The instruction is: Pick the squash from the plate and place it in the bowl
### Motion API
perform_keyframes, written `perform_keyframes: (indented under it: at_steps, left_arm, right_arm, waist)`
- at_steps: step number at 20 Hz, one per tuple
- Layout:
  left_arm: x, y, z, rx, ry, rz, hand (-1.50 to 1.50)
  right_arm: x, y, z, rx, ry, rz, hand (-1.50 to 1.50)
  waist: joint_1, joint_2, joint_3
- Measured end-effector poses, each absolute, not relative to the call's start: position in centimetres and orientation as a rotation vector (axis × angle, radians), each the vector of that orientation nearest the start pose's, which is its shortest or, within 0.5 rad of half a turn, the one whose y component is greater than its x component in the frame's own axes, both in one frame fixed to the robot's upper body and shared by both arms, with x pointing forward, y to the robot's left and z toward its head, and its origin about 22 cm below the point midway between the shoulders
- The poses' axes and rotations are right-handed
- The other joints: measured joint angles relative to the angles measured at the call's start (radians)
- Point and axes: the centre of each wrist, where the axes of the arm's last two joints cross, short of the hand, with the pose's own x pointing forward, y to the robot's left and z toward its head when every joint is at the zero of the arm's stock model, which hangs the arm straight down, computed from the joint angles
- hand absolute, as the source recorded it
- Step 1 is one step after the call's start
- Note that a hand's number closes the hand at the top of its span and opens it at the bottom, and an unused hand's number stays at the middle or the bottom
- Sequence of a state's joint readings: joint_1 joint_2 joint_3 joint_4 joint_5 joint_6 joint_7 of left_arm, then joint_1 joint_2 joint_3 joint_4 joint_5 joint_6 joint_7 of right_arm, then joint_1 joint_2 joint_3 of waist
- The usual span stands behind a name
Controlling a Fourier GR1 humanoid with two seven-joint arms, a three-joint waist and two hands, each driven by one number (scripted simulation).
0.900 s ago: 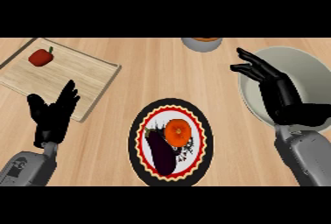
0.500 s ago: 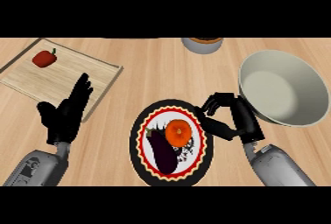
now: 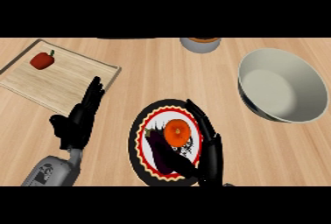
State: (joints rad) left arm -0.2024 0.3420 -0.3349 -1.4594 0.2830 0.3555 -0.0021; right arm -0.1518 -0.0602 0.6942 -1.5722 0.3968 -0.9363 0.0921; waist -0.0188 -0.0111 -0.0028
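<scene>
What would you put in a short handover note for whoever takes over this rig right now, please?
Left hand: open, fingers up, resting at the view's left beside the cutting board.
Right hand: open, fingers straight along the plate's right rim, thumb by the eggplant's lower end; no grip yet.
Squash: still on the plate, next to an eggplant.
Bowl: upper right, holds nothing.
Done: right hand brought to the plate.
Left: grasp the squash, lift it, carry it to the bowl, release.

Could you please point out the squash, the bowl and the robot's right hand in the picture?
squash (image 3: 176,132): head view, middle of its orange top.
bowl (image 3: 284,89): head view, bare inner wall.
right hand (image 3: 210,151): head view, back of the hand.
</scene>
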Motion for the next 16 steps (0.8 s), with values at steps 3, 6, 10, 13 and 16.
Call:
perform_keyframes:
  at_steps: [3,6,10,13,16]
  left_arm:
    - [27.6,21.5,2.9,0.079,-1.579,-0.097,0.00]
    - [27.4,21.9,3.1,0.082,-1.581,-0.096,0.00]
    - [27.3,22.0,2.8,0.090,-1.576,-0.093,0.00]
    - [27.3,22.8,3.0,0.082,-1.584,-0.104,0.00]
    - [27.5,22.2,3.0,0.078,-1.586,-0.108,0.00]
  right_arm:
    - [19.9,-6.8,2.8,-0.484,-1.922,0.091,-1.50]
    - [20.0,-7.0,3.9,-0.570,-1.870,0.110,-1.50]
    - [19.9,-7.2,6.7,-0.634,-1.771,0.158,-1.50]
    - [19.8,-6.9,8.9,-0.636,-1.676,0.193,-1.50]
    - [19.9,-6.5,10.5,-0.639,-1.580,0.235,-1.50]
  waist:
    - [-0.002,0.000,0.000]
    - [-0.005,-0.001,-0.001]
    - [-0.003,0.001,-0.001]
    - [0.007,0.003,-0.001]
    - [0.012,0.006,0.000]
